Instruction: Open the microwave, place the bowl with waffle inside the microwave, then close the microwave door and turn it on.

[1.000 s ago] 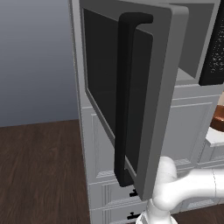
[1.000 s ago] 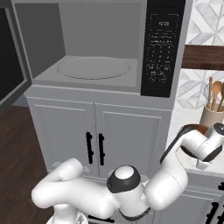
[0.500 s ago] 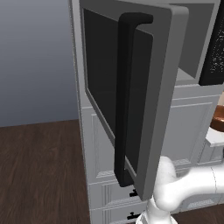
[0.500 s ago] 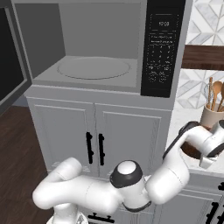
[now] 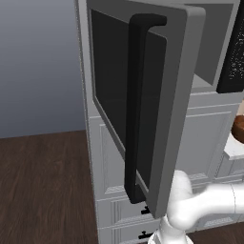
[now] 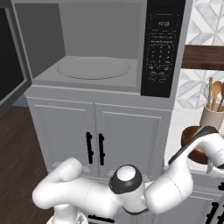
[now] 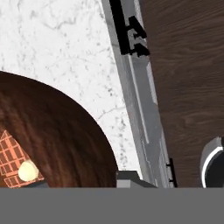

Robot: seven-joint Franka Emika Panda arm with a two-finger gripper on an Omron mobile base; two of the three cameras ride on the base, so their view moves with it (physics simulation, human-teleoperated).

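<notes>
bowl [image 7: 52, 140] on counter [image 7: 65, 52], right of microwave [image 6: 100, 43]

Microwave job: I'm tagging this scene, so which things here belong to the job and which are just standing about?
Belongs to the job:
- microwave, cavity open
- microwave door, swung open
- bowl, brown, with the waffle inside
- gripper, at the bowl's rim

Just standing about:
- utensil crock with wooden spoons
- grey cupboards below
</notes>
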